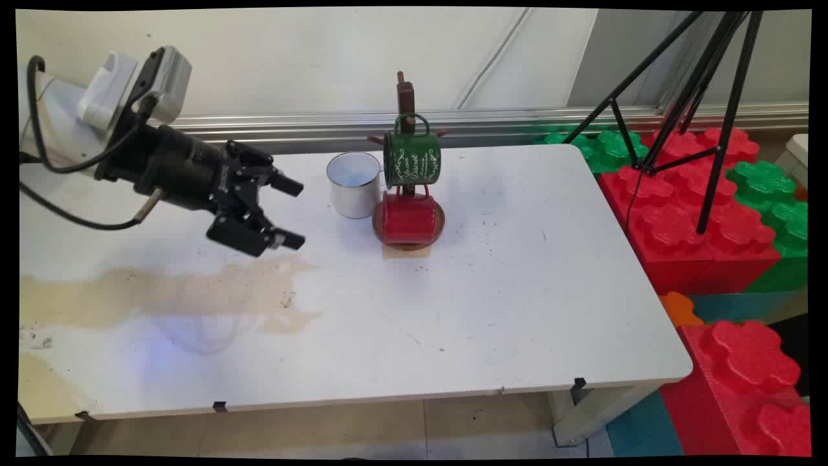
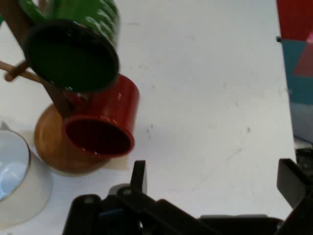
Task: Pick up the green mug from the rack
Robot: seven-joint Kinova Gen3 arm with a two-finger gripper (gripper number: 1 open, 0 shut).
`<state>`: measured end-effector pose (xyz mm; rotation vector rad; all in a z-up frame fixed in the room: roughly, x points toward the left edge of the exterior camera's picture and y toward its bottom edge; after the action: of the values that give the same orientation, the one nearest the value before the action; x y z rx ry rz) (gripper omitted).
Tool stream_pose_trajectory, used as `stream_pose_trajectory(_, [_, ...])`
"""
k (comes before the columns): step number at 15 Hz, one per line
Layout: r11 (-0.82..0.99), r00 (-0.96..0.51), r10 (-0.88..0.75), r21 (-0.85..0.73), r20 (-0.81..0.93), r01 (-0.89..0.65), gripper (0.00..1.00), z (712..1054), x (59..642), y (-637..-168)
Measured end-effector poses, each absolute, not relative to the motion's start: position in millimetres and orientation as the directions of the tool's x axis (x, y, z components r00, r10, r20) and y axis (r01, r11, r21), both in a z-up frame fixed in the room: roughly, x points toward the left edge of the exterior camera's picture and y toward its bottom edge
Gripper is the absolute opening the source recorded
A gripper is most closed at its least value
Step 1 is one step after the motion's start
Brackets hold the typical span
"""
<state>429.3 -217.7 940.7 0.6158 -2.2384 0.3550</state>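
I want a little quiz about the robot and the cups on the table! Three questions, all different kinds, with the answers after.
1. True or false: the gripper is holding the green mug.
2. Which cup stands on the table itself, not on the wooden mug tree?
A. the red mug
B. the white cup
C. the green mug
3. Fill in the blank: the red mug hangs ____ the green mug on the tree.

Key
1. False. The fingers are spread apart, empty, and off to one side of the cups.
2. B
3. below
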Motion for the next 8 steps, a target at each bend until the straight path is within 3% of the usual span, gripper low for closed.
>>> stream_pose_trajectory(8, [0.778,-0.473,-0.364,-0.017,0.802,-0.629,1.0,936.3,409.4,-237.7])
